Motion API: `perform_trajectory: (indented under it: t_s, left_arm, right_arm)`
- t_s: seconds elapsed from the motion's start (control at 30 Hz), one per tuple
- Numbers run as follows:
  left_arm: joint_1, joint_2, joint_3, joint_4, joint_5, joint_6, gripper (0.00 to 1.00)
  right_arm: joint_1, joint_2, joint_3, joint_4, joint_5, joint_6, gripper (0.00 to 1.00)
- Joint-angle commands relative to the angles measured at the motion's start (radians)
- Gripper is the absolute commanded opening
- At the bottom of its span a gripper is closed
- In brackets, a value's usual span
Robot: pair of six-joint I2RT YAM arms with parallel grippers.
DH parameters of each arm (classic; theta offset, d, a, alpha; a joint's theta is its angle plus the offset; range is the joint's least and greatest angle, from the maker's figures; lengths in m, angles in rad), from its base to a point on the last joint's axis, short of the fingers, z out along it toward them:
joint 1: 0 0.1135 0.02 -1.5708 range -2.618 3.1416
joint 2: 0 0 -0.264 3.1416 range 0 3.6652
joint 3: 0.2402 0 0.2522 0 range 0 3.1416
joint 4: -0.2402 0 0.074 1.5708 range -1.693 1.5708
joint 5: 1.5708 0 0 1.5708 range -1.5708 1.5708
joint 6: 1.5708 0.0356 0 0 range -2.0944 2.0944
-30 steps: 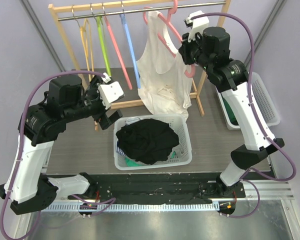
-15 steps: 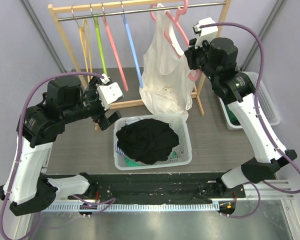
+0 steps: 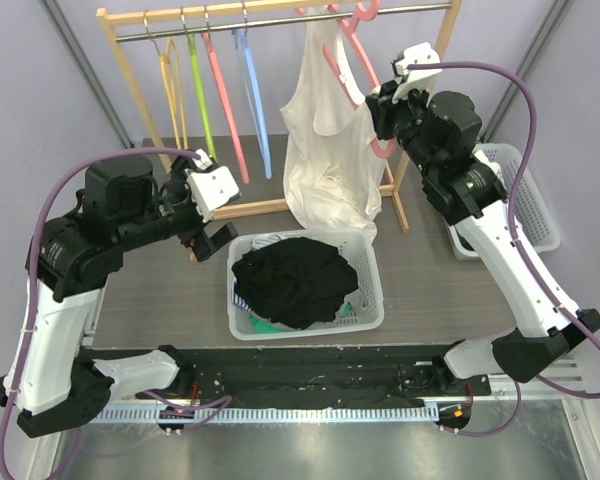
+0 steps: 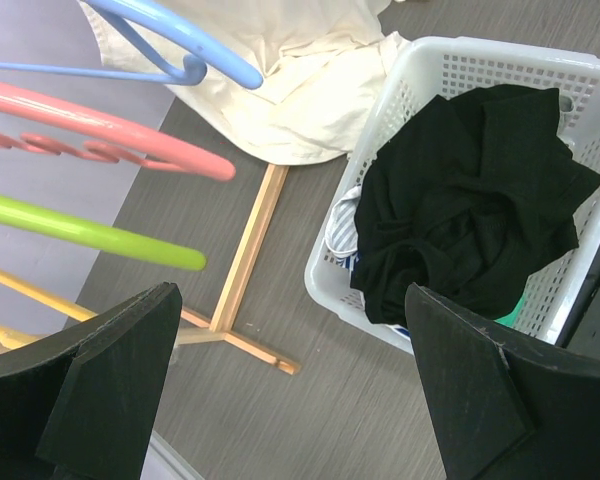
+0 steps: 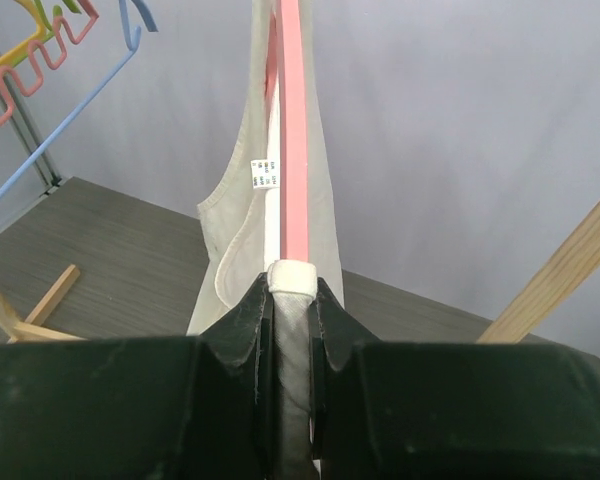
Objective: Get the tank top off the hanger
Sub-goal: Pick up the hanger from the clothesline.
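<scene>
Two hands | left hand [image 4: 288, 292] wide | right hand [image 5: 290, 287] clamping tank top [image 3: 325, 150] over hanger [image 5: 290, 120] (tip covered)

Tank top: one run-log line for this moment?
right gripper: shut on tank top at pink hanger | left gripper: open, empty | removal: not done

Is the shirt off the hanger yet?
Not yet, nothing's finished. The cream tank top hangs on the pink hanger on the rail. The right fingers pinch its fabric at the hanger's end; the left fingers are open, empty. Left: pull it off.
</scene>
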Motion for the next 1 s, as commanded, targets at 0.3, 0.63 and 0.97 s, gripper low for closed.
perform_trajectory:
  t_s: [0.3, 0.63, 0.97]
  left_arm:
    - [0.007, -0.001, 0.009, 0.007, 0.011, 0.002, 1.00]
    - [0.006, 0.031, 0.067, -0.002, 0.034, -0.004, 1.00]
    - [0.012, 0.006, 0.075, -0.002, 0.042, -0.015, 1.00]
  right_arm:
    - [0.004, -0.237, -0.061, -0.283, -0.126, 0.149, 0.01]
    - [0.004, -0.589, -0.021, -0.335, -0.192, 0.148, 0.01]
    - [0.002, -0.483, 0.321, -0.334, -0.388, 0.202, 0.01]
